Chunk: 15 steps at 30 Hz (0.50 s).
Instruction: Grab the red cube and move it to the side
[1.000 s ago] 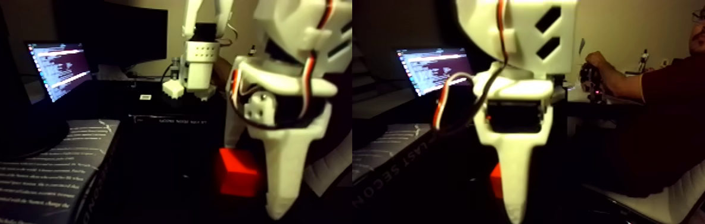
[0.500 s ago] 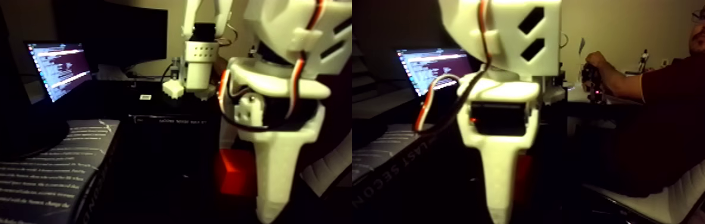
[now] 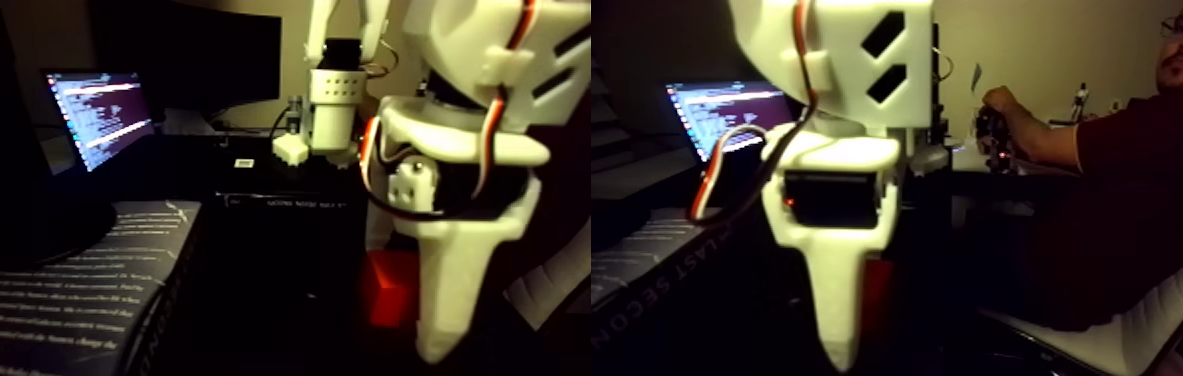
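This wide fixed view holds two side-by-side halves. The red cube (image 3: 387, 290) sits on the dark table in the left half, its right part hidden behind a broad white finger (image 3: 449, 290). In the right half a thin red strip of the cube (image 3: 877, 295) shows just right of that finger (image 3: 837, 300). My gripper (image 3: 436, 340) hangs point-down close to the camera, in front of the cube. One finger shows clearly, and the frames do not reveal whether the jaws are open or touching the cube.
A lit laptop screen (image 3: 99, 115) stands at the back left, and a printed book (image 3: 49, 300) lies at the front left. A second white arm (image 3: 334, 100) stands behind. A seated person (image 3: 1149, 180) on a white chair (image 3: 1139, 330) holds a device at the right.
My gripper has shifted left across the view, and its finger covers more of the red cube. The cube itself has stayed where it was.
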### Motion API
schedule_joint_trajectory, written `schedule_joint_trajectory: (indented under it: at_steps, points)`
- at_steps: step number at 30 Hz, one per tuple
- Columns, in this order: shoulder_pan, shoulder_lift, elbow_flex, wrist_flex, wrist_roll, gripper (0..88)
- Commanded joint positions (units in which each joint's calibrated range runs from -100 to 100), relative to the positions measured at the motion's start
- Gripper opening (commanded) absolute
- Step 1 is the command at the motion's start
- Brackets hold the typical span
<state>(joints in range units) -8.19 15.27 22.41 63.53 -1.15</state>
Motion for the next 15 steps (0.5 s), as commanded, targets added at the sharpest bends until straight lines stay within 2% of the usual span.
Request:
schedule_joint_trajectory:
  at_steps: [1,9,15]
  points:
    - [-0.1,-0.2,-1.7,0.0,0.2,23.6]
    - [-0.5,-0.2,-1.5,0.2,0.0,1.6]
    - [-0.6,-0.4,-1.3,0.2,0.2,3.6]
